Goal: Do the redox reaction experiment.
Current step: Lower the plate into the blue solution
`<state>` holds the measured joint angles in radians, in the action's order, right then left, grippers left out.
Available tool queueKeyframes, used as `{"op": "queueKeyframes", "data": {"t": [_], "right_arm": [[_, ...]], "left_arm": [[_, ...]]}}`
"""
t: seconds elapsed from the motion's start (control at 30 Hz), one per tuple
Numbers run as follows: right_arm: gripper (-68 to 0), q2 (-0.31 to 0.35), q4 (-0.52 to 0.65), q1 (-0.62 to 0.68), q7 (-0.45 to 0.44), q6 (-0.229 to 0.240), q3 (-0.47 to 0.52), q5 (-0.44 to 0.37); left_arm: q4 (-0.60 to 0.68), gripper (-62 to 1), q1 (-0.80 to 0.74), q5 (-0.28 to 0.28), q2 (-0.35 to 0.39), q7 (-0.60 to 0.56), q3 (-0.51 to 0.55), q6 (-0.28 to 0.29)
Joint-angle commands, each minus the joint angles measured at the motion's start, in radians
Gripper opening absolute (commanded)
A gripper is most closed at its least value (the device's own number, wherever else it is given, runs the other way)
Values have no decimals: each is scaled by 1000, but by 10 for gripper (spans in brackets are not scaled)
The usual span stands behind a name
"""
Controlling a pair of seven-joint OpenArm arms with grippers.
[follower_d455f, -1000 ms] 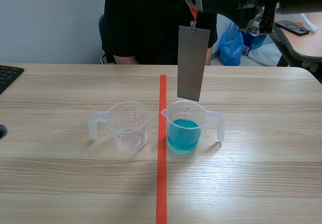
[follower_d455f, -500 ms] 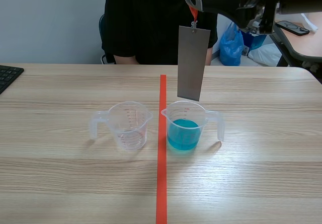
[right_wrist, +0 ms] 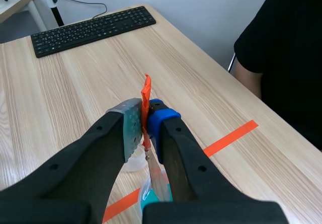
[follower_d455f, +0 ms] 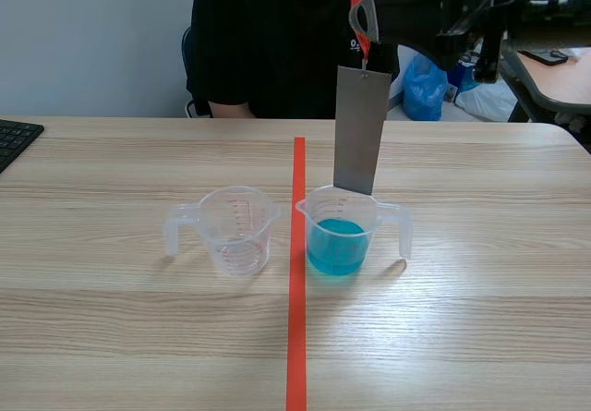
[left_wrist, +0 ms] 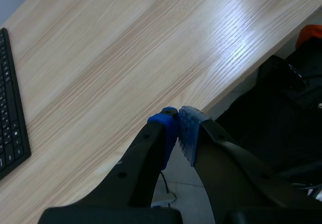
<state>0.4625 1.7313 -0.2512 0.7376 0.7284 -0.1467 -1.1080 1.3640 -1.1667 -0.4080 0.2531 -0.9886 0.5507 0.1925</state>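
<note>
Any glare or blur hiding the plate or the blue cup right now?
Scene view: even light, plate and blue cup sharp, soft shadow beside the cup. Left wrist view: glare patch on the table, neither in frame. Right wrist view: plate blurred under the right gripper.

Bright, even overhead light leaves only faint, short shadows beside the empty cup and the blue-filled cup on the bench. In the left wrist view, white glare streaks the wood ahead of the claw.

the right claw pinches an orange tab, a grey metal strip hanging beneath.
</note>
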Motion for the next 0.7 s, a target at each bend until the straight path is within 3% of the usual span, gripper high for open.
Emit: {"op": "queueKeyframes", "data": {"t": [0.0, 0.3, 0.47, 0.67], "right_arm": [[-660, 10, -10, -14, -31, 6, -10, -10], [-660, 8, -110, -15, -86, 17, -56, 7], [-660, 2, -173, -14, -151, 17, -83, 66], [-660, -50, -265, -14, -196, 17, -85, 157]], "left_arm": [[21, -569, -18, 14, -4, -18, 6, -11], [29, -569, -16, -4, -9, -8, 6, -15], [29, -569, -10, -25, -8, -7, 6, -15], [29, -569, -10, -24, -8, -6, 6, -15]]}}
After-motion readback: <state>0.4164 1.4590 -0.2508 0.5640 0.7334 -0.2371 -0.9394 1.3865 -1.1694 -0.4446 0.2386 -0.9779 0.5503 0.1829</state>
